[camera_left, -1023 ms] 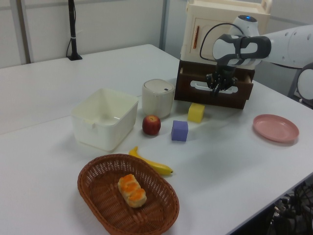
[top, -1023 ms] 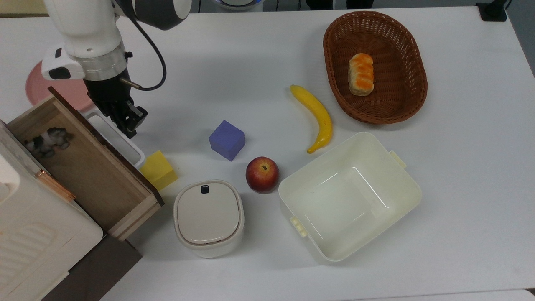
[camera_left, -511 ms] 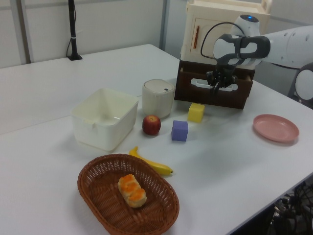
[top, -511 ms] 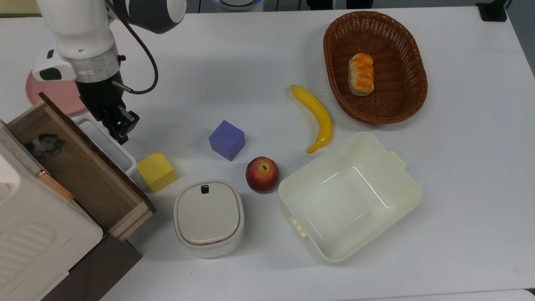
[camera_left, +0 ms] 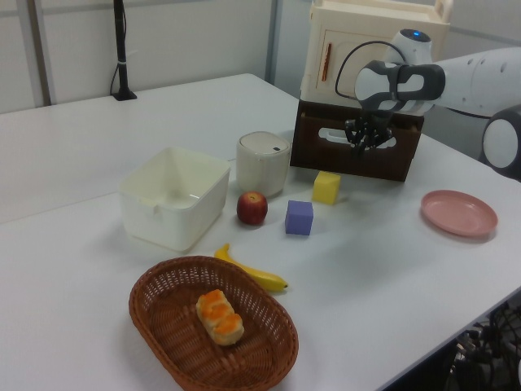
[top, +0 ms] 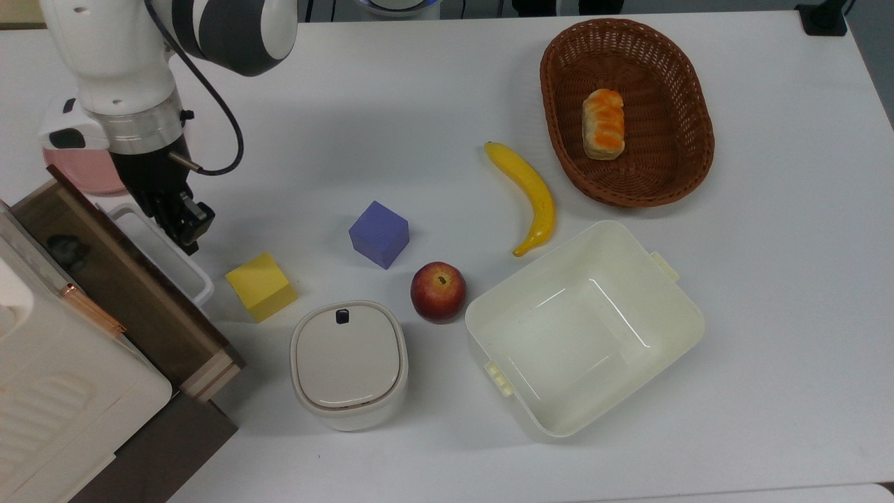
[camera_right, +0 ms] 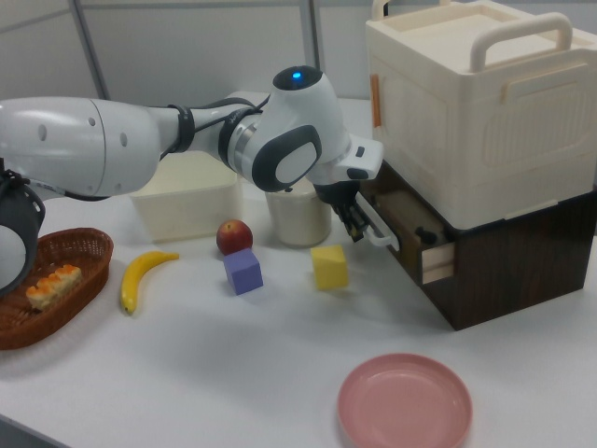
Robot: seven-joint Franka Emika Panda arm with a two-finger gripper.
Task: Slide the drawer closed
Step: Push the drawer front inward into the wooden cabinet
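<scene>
The arm is built of smooth, rounded white shells joined by dark grey bands at the joints. A small blue light glows on top of the rounded wrist housing. Below it sits a brushed silver ring, and beside the ring a white block with a dark oval window juts out. A thin black cable loops from the upper arm to a short metal plug. The gripper is black, angular and blocky, with ribbed edges.
</scene>
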